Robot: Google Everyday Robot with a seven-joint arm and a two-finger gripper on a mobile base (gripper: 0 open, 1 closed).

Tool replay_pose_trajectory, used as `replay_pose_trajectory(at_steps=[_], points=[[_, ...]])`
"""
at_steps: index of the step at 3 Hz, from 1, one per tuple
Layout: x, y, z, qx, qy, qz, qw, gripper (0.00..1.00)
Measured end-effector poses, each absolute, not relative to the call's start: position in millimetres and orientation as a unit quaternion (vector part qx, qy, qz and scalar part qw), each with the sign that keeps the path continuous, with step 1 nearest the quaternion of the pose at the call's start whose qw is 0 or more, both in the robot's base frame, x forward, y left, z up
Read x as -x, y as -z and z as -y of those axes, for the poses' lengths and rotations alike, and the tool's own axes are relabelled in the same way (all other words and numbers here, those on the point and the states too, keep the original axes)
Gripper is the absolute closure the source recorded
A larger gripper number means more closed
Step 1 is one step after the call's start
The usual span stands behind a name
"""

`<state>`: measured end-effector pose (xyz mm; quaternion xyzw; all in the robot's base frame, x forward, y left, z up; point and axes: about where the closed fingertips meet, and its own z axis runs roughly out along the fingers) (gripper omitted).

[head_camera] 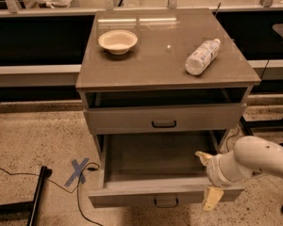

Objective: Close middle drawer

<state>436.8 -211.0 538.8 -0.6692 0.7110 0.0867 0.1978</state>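
Observation:
The middle drawer (155,164) is pulled far out of the grey cabinet, its long shallow box empty and its front with a small dark loop handle (166,202) facing me. My gripper (208,178) is at the drawer's right front corner. It is open, with one cream finger (203,157) inside the box and the other (212,199) hanging in front of the drawer front. The white arm (259,161) reaches in from the right.
The drawer above (163,119) stands slightly out with a dark gap over it. On the cabinet top (160,60) sit a cream bowl (117,41) and a lying plastic bottle (202,56). A blue tape cross (78,171), a cable and a black stand leg (37,197) lie on the floor at left.

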Motion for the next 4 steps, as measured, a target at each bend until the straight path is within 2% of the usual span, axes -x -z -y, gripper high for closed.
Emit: replay_pose_trajectory(at_steps=[2, 4], points=[[-462, -477, 191, 0.654, -0.111, -0.716, 0.219, 0.0], [-482, -430, 182, 0.646, -0.127, -0.709, 0.252, 0.29]])
